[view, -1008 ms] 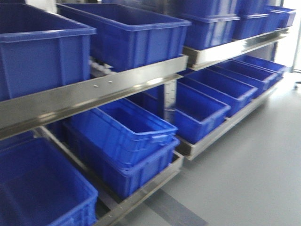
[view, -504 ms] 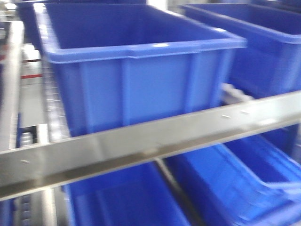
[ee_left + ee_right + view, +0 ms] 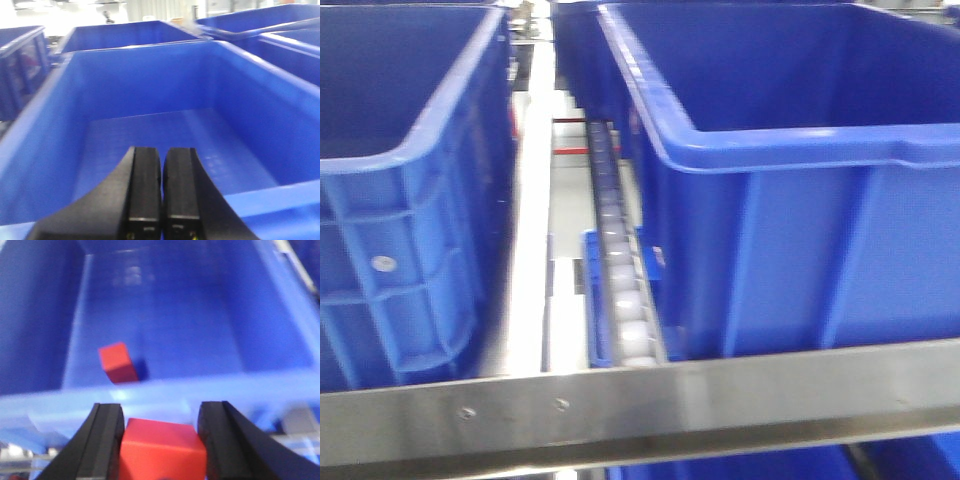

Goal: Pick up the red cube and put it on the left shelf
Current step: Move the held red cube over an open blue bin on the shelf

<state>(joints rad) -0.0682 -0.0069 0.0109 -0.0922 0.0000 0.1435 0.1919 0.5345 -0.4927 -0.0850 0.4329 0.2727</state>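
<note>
The right gripper (image 3: 161, 426) is clamping the red cube (image 3: 162, 452) between its black fingers (image 3: 106, 440), just short of a blue crate (image 3: 165, 390); the cube is showing a plain, bright, blurred face. A second red block (image 3: 118, 362) is lying tilted on that crate's floor. The left gripper (image 3: 162, 156) is keeping its fingers pressed together above another crate (image 3: 150, 65). The left shelf (image 3: 535, 250) is showing its steel rail (image 3: 740, 395) crossing before a white roller track (image 3: 620, 290) running between two crates.

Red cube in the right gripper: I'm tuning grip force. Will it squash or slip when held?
Probably stiff: the red cube shows straight edges in the right gripper. Its flat faces should seat well, so slipping seems unlikely. Unlikely to roll: a second cube lies settled in the crate.
</note>
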